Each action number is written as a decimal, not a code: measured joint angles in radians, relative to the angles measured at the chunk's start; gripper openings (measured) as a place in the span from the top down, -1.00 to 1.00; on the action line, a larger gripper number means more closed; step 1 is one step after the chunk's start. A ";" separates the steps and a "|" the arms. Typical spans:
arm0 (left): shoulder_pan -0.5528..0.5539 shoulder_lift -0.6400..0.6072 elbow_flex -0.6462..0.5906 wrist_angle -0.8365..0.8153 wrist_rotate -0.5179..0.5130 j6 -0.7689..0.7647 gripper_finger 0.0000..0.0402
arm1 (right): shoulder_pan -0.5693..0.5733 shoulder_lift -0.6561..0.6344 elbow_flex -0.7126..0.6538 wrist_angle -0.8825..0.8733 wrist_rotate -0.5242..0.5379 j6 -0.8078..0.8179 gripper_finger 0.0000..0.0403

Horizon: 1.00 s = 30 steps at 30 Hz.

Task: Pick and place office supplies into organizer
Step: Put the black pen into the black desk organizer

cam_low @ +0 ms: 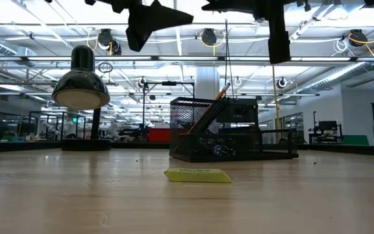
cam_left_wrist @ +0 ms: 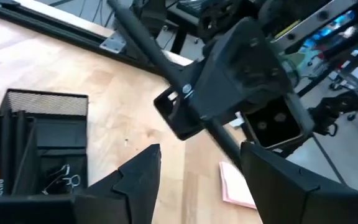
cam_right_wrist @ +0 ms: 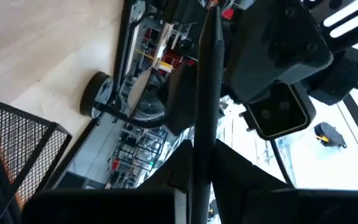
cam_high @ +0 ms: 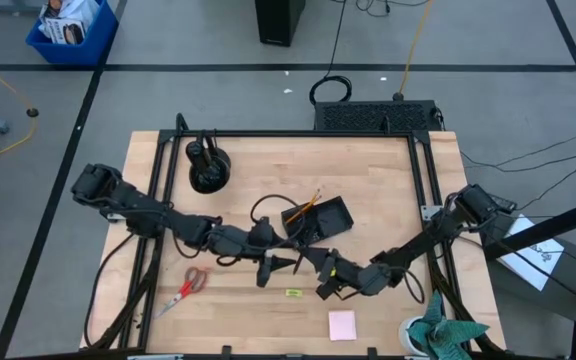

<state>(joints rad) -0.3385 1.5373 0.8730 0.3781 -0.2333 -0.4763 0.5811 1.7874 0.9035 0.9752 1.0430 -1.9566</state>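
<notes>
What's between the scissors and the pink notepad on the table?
High view: only the small yellow-green tag lies between the scissors and the pink notepad.

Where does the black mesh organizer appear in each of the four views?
High view: organizer at table centre, between the two arms.
Low view: centre, behind the yellow-green tag.
Left wrist view: at the left edge.
Right wrist view: only a mesh corner, lower left.
Shared landmark: orange pencil standing in it.

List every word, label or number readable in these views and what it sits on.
None can be read.
Printed items in the blue bin: too small to read.
Yellow-green tag: no legible marking.
Pink notepad: blank.
White sheet beside the table: marks too small.
</notes>
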 joint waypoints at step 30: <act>0.029 0.036 -0.003 0.060 0.121 0.060 0.63 | -0.051 0.000 0.004 -0.013 -0.146 -0.013 0.84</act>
<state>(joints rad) -0.3095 1.5733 0.8702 0.4384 -0.1127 -0.4166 0.5302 1.7878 0.9075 0.9626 0.8967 -1.9694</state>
